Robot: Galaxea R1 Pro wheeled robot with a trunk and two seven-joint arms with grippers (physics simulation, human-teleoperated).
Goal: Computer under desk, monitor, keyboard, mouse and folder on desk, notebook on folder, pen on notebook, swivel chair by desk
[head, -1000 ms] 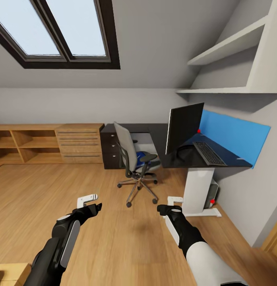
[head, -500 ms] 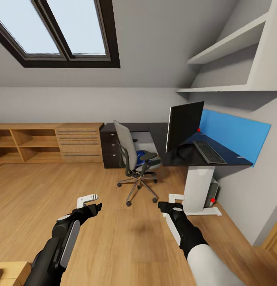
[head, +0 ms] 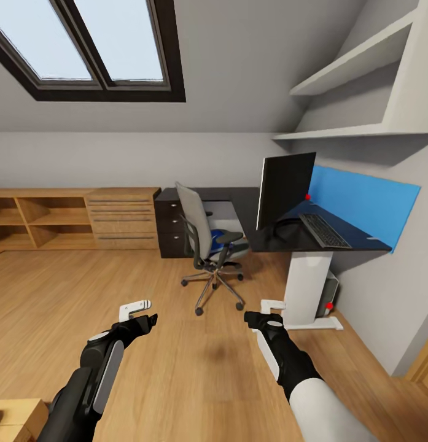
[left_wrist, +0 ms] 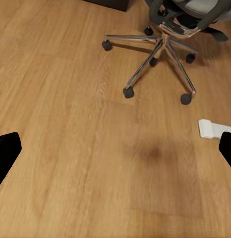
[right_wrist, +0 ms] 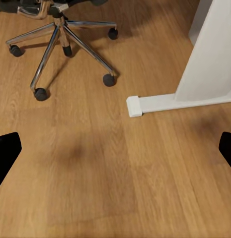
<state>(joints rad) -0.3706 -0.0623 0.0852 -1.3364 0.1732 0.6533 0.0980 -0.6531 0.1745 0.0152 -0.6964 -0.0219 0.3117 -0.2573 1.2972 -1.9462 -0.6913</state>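
Between both spread, empty hands and the desk (head: 312, 244) stands the swivel chair (head: 201, 236).

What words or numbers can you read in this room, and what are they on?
None: no word, number or brand can be read anywhere.
keyboard: its keys are too small to show any letters.
monitor: a plain black panel, nothing written on it.
folder: only a patch of blue shows on the swivel chair; no label can be made out.
computer: one small red dot, not a letter.
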